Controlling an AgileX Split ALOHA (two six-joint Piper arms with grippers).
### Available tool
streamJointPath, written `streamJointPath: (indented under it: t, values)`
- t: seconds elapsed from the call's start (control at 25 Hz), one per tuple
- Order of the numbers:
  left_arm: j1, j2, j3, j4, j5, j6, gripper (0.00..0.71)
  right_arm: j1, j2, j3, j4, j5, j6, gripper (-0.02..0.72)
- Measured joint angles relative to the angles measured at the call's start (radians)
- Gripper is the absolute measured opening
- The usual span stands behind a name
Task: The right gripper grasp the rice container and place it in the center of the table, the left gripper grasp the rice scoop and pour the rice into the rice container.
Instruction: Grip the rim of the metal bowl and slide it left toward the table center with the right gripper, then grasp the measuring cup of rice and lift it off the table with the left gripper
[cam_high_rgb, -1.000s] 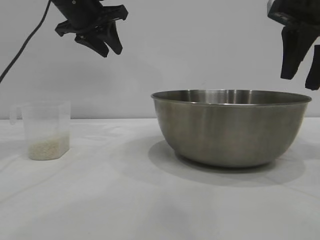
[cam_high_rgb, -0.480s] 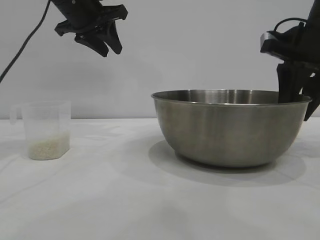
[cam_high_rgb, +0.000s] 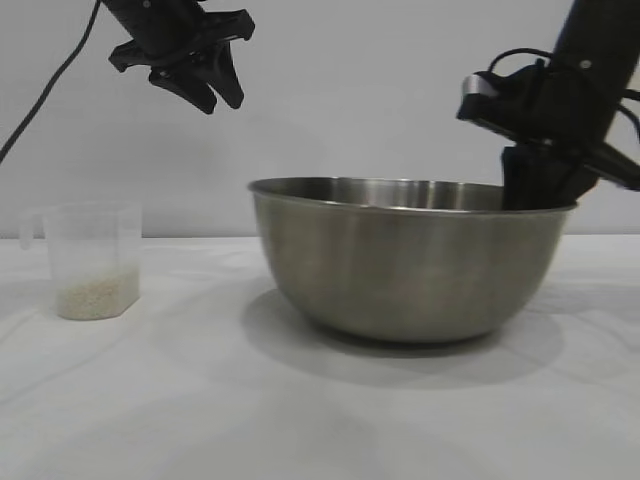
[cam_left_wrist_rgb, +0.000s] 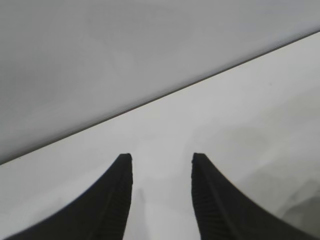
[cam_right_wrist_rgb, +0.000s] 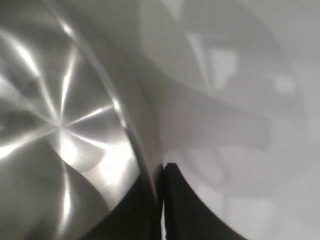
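The rice container (cam_high_rgb: 400, 260), a wide steel bowl, sits on the white table (cam_high_rgb: 180, 400) a little right of the middle. My right gripper (cam_high_rgb: 538, 198) is at its right rim, shut on the rim, with one finger inside the bowl and one outside. In the right wrist view the jaws (cam_right_wrist_rgb: 161, 172) pinch the thin edge of the rice container (cam_right_wrist_rgb: 60, 130). The rice scoop (cam_high_rgb: 93, 260), a clear plastic cup, stands at the far left with rice (cam_high_rgb: 95, 297) in its bottom. High above and to the right of the scoop, my left gripper (cam_high_rgb: 215, 95) hangs open and empty (cam_left_wrist_rgb: 161, 160).
A plain grey wall runs behind the table. Bare tabletop lies between the scoop and the bowl and along the front edge. A black cable (cam_high_rgb: 45, 95) hangs from the left arm at the far left.
My right gripper came down onto the bowl's right rim and shut on it. The bowl then slid leftward with it. The left arm stayed still.
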Motion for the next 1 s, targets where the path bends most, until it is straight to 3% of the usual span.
streamJointPath:
  t: [0.12,0.32,0.36,0.44,0.52,0.6,0.8,0.88,0.96,1.0]
  values:
    - [0.000,0.000,0.000,0.000,0.003,0.000,0.227,0.010,0.002,0.000,0.025,-0.006,0.000,0.051]
    - [0.000,0.000,0.000,0.000,0.013,0.000,0.227,0.010,0.002,0.000,0.037,-0.009,-0.019,0.420]
    - [0.000,0.000,0.000,0.000,0.014,0.000,0.227,0.010,0.000,0.000,0.042,-0.002,-0.029,0.480]
    - [0.000,0.000,0.000,0.001,0.014,0.000,0.227,0.010,-0.016,0.000,0.044,0.003,-0.038,0.530]
    - [0.000,0.000,0.000,0.001,0.014,0.000,0.227,0.010,-0.058,0.000,0.039,0.003,-0.038,0.514]
    - [0.000,0.000,0.000,0.001,0.014,0.000,0.227,0.010,-0.110,0.000,0.021,-0.005,-0.040,0.435]
    - [0.000,0.000,0.000,0.001,0.016,0.000,0.227,0.010,-0.238,0.011,-0.026,-0.070,-0.040,0.413]
    - [0.000,-0.002,0.000,0.001,0.016,0.000,0.227,0.010,-0.289,0.078,-0.053,-0.174,-0.040,0.413]
    - [0.000,-0.008,0.000,0.002,0.016,0.000,0.227,0.010,-0.348,0.186,-0.112,-0.348,-0.037,0.413]
    - [0.000,-0.010,0.000,0.009,0.016,0.000,0.227,0.010,-0.371,0.248,-0.141,-0.421,-0.035,0.371]
